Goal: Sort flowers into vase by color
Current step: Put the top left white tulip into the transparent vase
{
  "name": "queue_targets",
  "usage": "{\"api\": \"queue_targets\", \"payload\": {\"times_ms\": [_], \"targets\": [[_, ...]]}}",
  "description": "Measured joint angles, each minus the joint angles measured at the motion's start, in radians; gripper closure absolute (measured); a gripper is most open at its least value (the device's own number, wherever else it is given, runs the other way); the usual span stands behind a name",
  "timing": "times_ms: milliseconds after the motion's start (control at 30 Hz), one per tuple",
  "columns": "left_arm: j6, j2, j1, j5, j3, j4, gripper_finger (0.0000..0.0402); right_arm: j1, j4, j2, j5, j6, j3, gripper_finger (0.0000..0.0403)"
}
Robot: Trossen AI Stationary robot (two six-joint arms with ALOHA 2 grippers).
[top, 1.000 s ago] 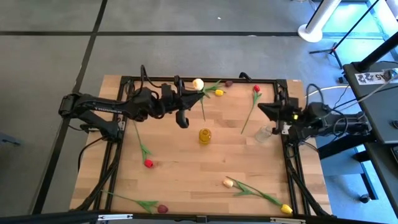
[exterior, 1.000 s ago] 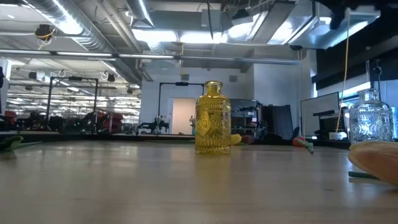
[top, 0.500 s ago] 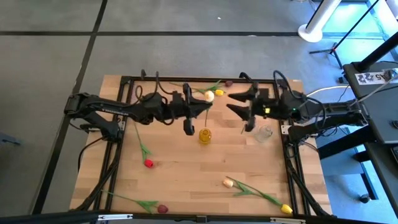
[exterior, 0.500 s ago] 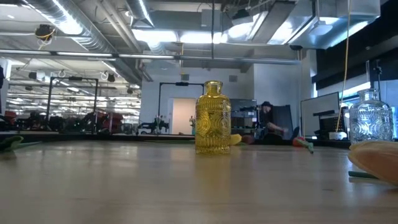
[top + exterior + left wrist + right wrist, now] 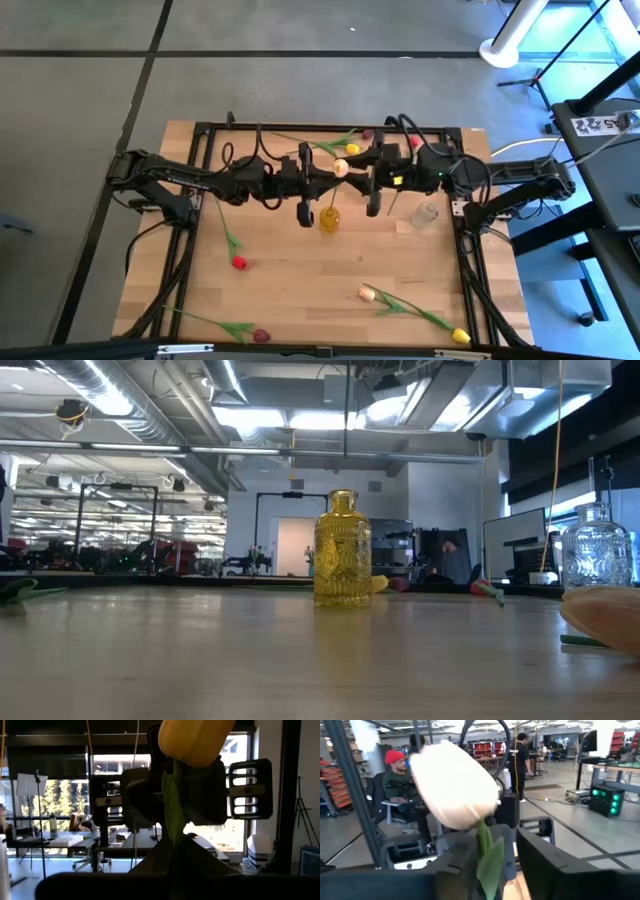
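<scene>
Cream tulip point(image 5: 341, 168) upright between both claws, head up.

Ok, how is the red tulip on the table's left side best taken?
Grip the red tulip at mid-stem, coming straight down, fingers across the stem. It lies flat with its thin stem stretched out straight; the round head may slip. The left tool is nearer, but holds the cream tulip.

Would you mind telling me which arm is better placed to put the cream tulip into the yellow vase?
The left arm. Its end effector holds the cream tulip just above the yellow vase. The right end effector faces it closely, possibly for a handover, but holds nothing.
</scene>
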Motion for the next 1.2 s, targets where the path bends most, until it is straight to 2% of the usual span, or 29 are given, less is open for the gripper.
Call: {"api": "queue_targets", "payload": {"times_ms": [233,367,467,633,733,867,1033,1200], "targets": [[-0.011,0.000,-0.003,-0.004,0.000,-0.001,0.0369,0.001,-0.030,-0.001,-0.064,-0.008,0.001,0.0390],[-0.023,-0.015,-0.004,-0.012,-0.001,-0.021,0.0333,0.001,-0.031,-0.001,-0.056,-0.009,0.000,0.0386],[-0.024,-0.053,-0.004,-0.022,-0.001,-0.098,0.0304,0.000,-0.027,-0.001,-0.055,-0.012,0.000,0.0395],[-0.048,-0.153,-0.019,-0.086,-0.001,-0.313,0.0266,0.000,-0.049,-0.038,-0.016,-0.033,-0.001,0.0393],[-0.078,-0.239,-0.047,-0.139,-0.001,-0.467,0.0248,0.000,-0.143,-0.095,0.023,-0.037,-0.001,0.0398],[-0.089,-0.330,-0.089,-0.138,-0.001,-0.609,0.0236,0.019,-0.371,-0.193,0.168,-0.013,-0.001,0.0398],[-0.137,-0.403,-0.145,-0.157,-0.002,-0.620,0.0244,0.119,-0.582,-0.312,0.469,0.040,0.000,0.0399],[-0.242,-0.436,-0.197,-0.156,-0.002,-0.622,0.0248,0.203,-0.748,-0.405,0.673,0.146,0.000,0.0400]]}}
